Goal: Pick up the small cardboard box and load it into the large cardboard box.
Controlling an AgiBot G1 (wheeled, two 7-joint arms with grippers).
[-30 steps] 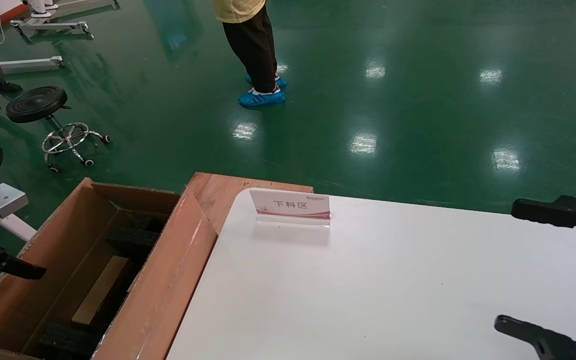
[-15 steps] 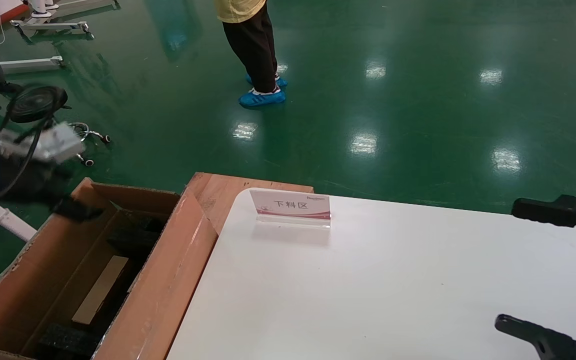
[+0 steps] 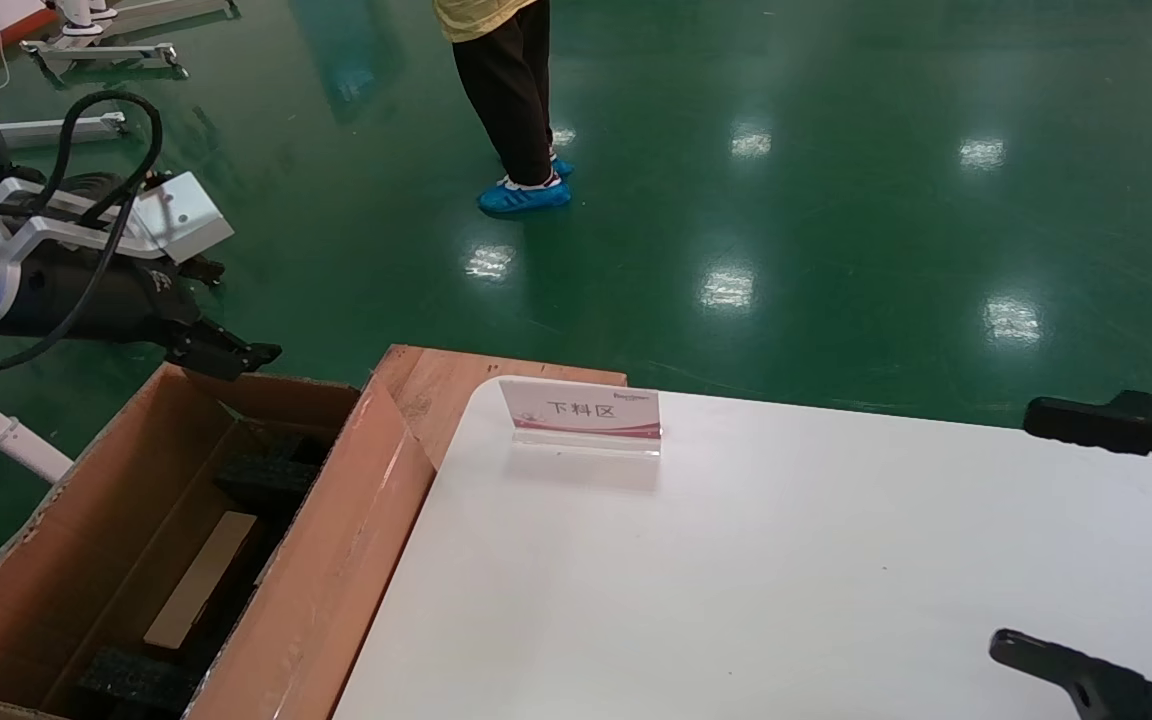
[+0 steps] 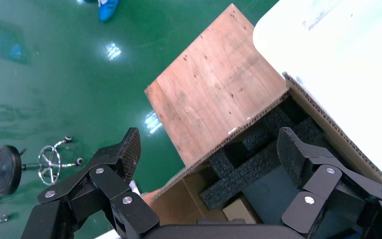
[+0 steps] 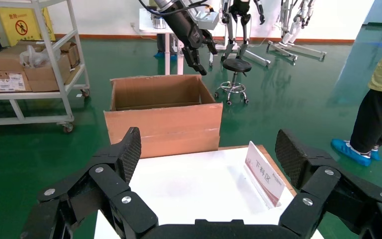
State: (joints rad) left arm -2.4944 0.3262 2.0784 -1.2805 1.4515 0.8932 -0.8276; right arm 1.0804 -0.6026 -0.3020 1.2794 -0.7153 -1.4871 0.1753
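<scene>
I am seeing the small cardboard box (image 3: 201,580) lying already inside the large cardboard box (image 3: 331,580), so little is left, while I am holding the left gripper (image 4: 206,157) released above its far rim and the right gripper (image 5: 206,159) spread over the table (image 3: 786,560)

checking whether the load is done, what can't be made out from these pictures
- The small cardboard box: not clearly seen in any view. A tan piece lies between black foam inside the large cardboard box, too little showing to identify.
- Carton's near end: cut by the head view's edge.
- Right hand: mostly cut off by the head view's edge.
- Left hand: open, empty.
</scene>
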